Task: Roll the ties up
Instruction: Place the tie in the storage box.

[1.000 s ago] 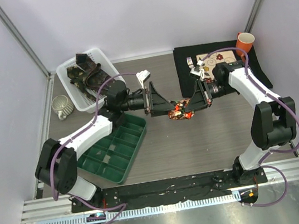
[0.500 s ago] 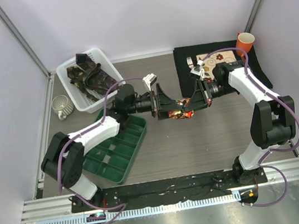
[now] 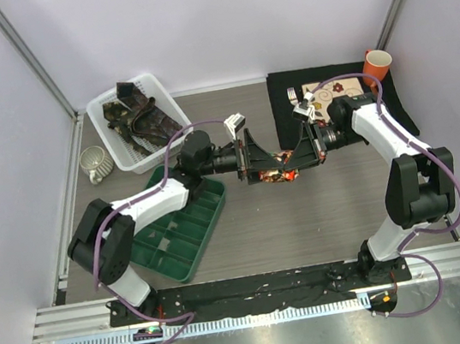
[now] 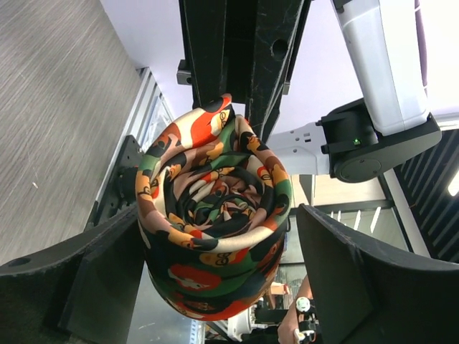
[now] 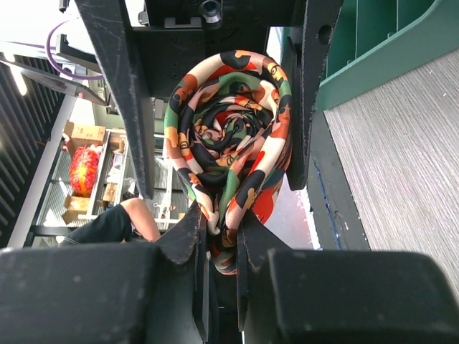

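Dark patterned fabric ties [image 3: 139,116] are lying in the white basket [image 3: 119,151] behind the green compartment tray [image 3: 179,236]. Right of that tray, spread left fingers [image 4: 358,272] are flanking the rolled red-orange floral tie [image 4: 215,229], while right fingers [image 5: 179,240] are pinching its edge above the tabletop [image 3: 307,221].

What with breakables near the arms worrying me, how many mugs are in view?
2. One orange mug stands at the far right corner of the black mat; one pale glazed mug sits left of the white plastic basket. Others may lie hidden from view.
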